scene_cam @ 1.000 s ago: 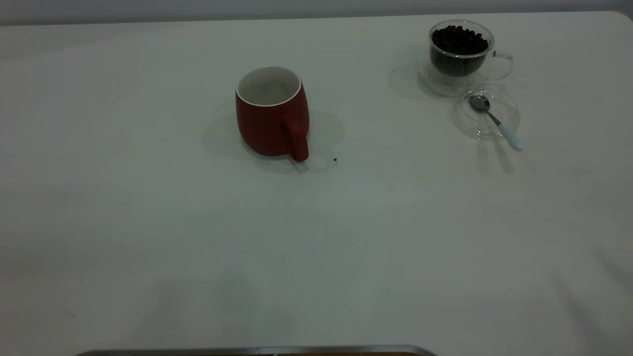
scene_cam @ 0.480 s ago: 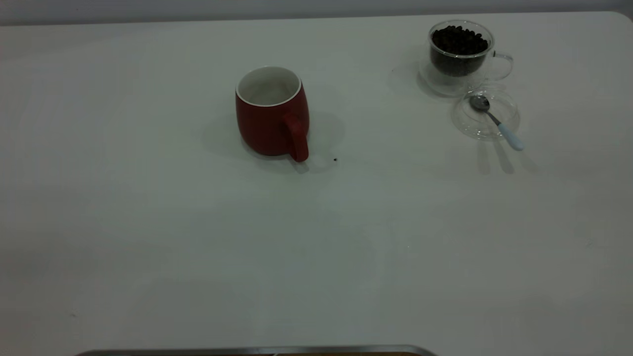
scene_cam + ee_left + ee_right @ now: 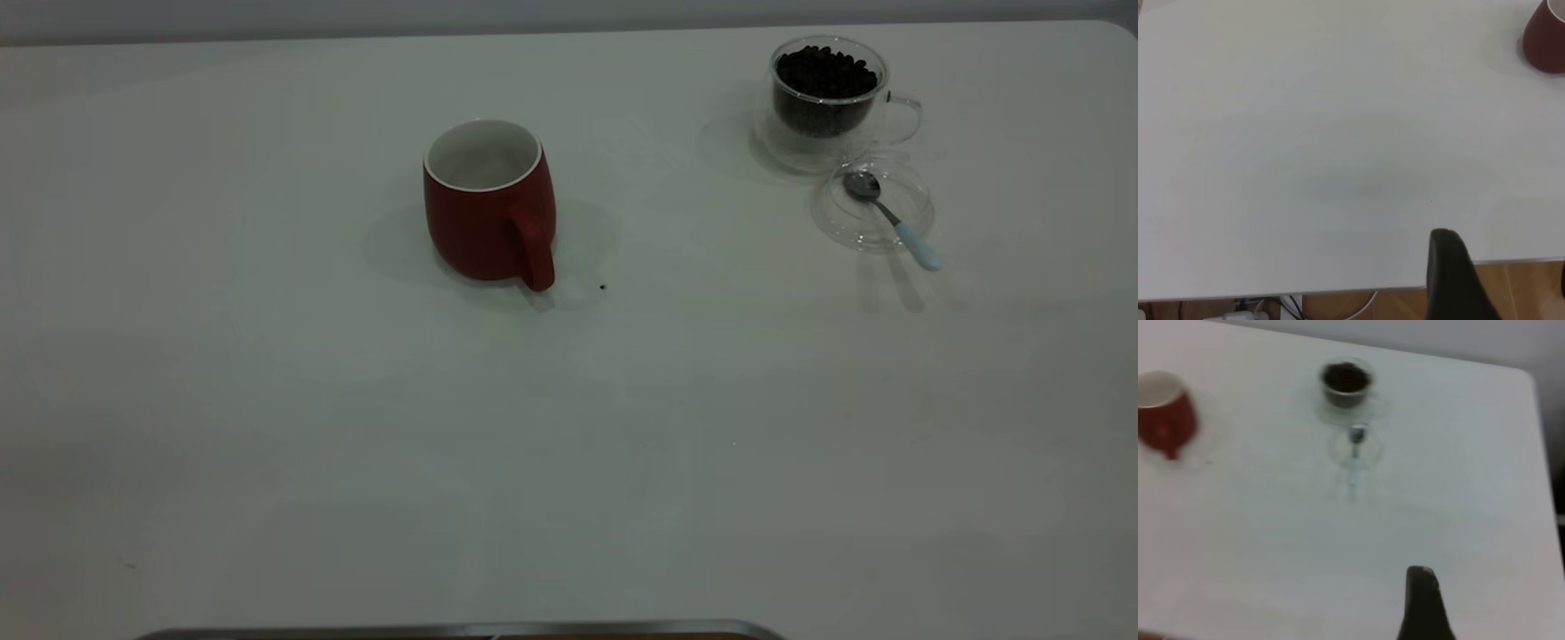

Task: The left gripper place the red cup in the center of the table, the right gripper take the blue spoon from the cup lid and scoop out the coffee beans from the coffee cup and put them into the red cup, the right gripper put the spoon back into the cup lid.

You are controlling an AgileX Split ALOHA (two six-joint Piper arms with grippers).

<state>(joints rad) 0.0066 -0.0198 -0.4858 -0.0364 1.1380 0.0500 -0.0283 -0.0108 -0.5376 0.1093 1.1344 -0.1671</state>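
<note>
The red cup (image 3: 489,203) stands near the middle of the worktop (image 3: 267,400), so placing looks done. The blue spoon (image 3: 892,219) lies on the cup lid (image 3: 871,212) at two o'clock, beside the full coffee cup (image 3: 829,100); scooping remains. Jaws' state: left part open, right open.

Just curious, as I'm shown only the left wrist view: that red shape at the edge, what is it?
Observer: A red cup, upright and empty, midway across the table.
Operator: Anything else out there?
Observer: A coffee cup full of coffee beans at the far right corner, a cup lid just in front.
Operator: Where's the spoon?
Observer: The blue spoon lies with its bowl in the cup lid, handle over the rim. The right gripper is well back from it; the left gripper is by the table's edge.
</note>
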